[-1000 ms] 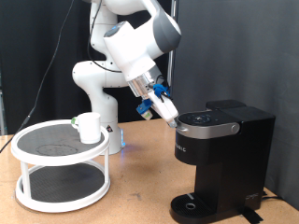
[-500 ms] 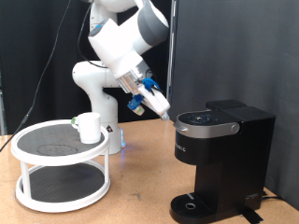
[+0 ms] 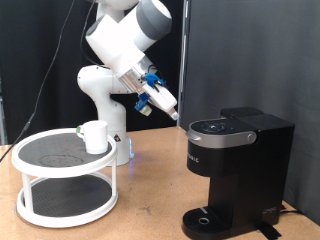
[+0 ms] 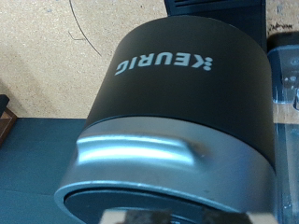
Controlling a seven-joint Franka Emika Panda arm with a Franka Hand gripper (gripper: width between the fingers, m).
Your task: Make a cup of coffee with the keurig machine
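The end effector point(image 3: 172, 113) is hanging in the air above and to the exterior view's left of the keurig machine point(image 3: 235, 170), clear of its lid and touching nothing. Whether its fingers are apart or together cannot be told from either view, and nothing is showing between them.

The keurig machine is standing on the wooden surface point(image 3: 150, 205) at the exterior view's right, its lid down and its round drip base point(image 3: 205, 221) sitting bare at the near end. In the wrist view the machine is filling most of the picture, with the logo on its dark curved front point(image 4: 168, 63) and the silver handle arch point(image 4: 177, 159) showing across it.

The cup point(image 3: 95, 136) is sitting upright on the top tier of a white two-tier round rack point(image 3: 65, 178) at the exterior view's left, well apart from the machine. A small green spot point(image 3: 79, 129) is showing on the cup's left side.
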